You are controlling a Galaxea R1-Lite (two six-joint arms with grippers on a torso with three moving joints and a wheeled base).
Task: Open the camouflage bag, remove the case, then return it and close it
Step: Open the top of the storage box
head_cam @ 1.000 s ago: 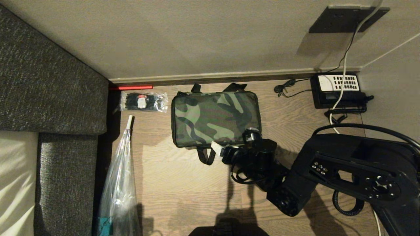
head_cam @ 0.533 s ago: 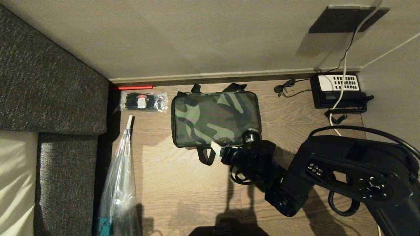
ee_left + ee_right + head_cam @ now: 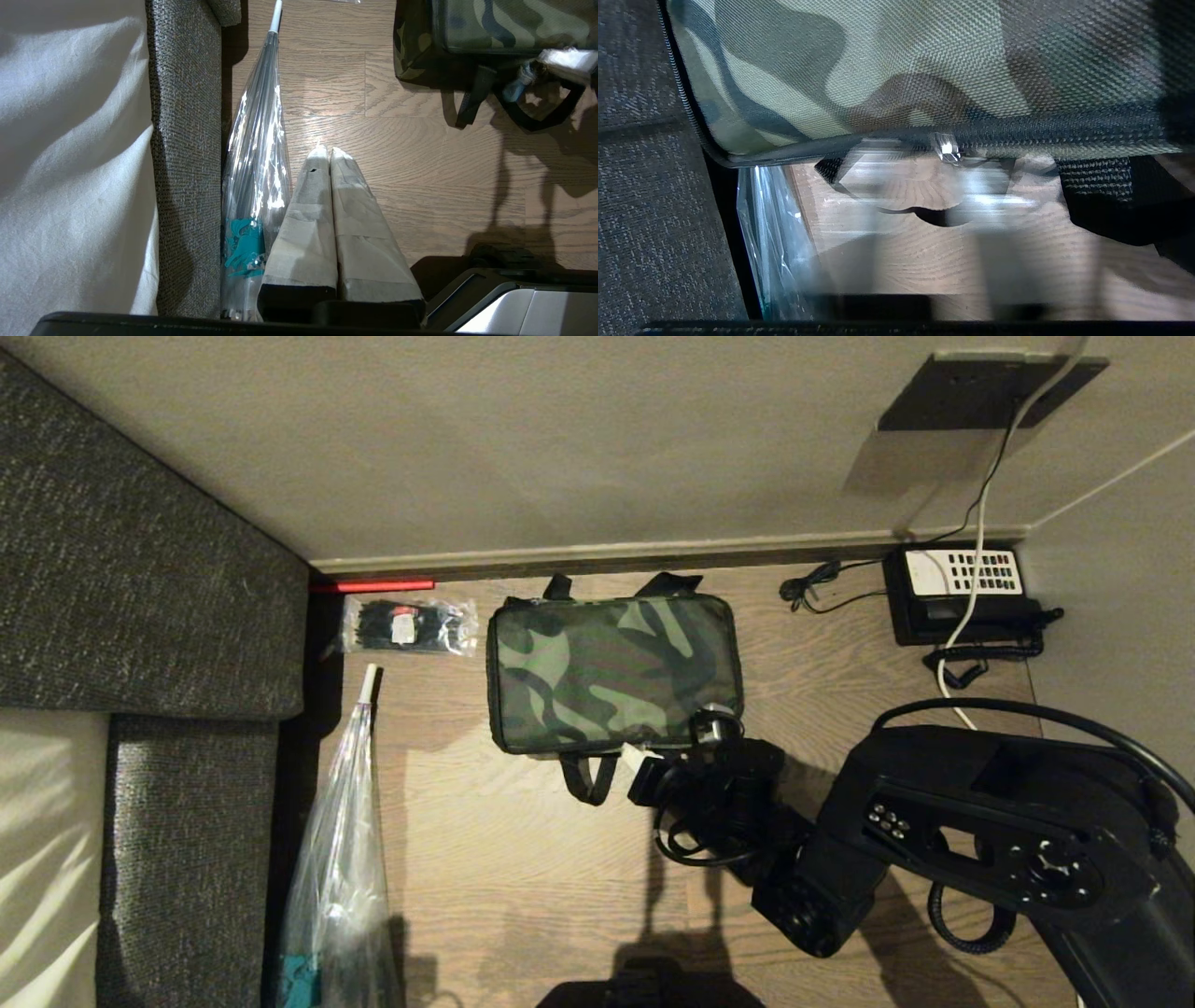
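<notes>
Since a moment ago the right gripper [image 3: 644, 758] has stayed at the near edge of the camouflage bag [image 3: 611, 672] and pinched shut. Only its wrist view shows the zipper pull [image 3: 945, 150] close by. Zipped, the bag lies on the wooden floor [image 3: 523, 868] by the wall, between sofa [image 3: 140, 616] and telephone [image 3: 962, 593]. Left gripper [image 3: 329, 154] hangs closed beside the wrapped umbrella [image 3: 257, 154].

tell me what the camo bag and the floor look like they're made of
Camouflage bag: seemingly woven synthetic fabric, matte; the right wrist view shows a fine grid weave. Floor: wood or wood-look planks with a slight sheen; grain lines and plank seams show.
</notes>
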